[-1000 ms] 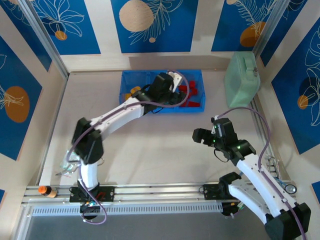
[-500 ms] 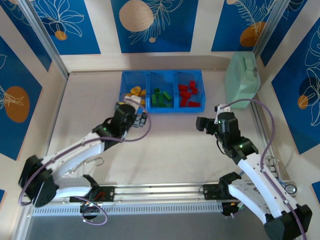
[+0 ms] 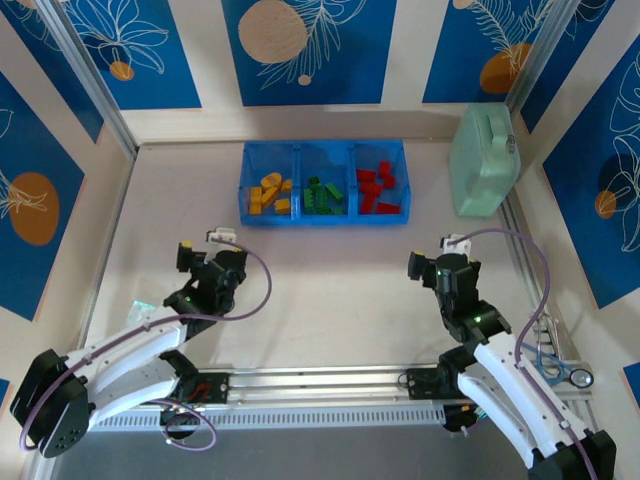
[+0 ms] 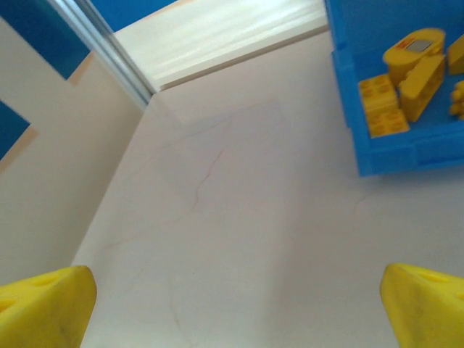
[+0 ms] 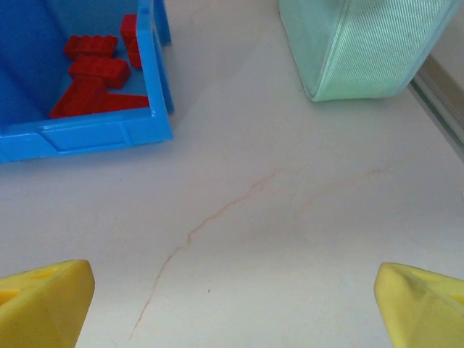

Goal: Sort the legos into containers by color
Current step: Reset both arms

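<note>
Evidently done: left gripper (image 3: pixel 205 252) and right gripper (image 3: pixel 434 260) hang spread, empty, legos (image 3: pixel 320 195) colour-sorted in containers (image 3: pixel 300 221) at the tabletop's (image 3: pixel 330 295) far edge.

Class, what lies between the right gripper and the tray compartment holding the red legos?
Only bare table with a faint reddish hairline lies between the right gripper and the tray, seen in the right wrist view.

Bright, evenly lit from above. Faint soft shadows on the worktop (image 3: pixel 330 270). Slightly blurred wrist views, most at the jaws.
</note>
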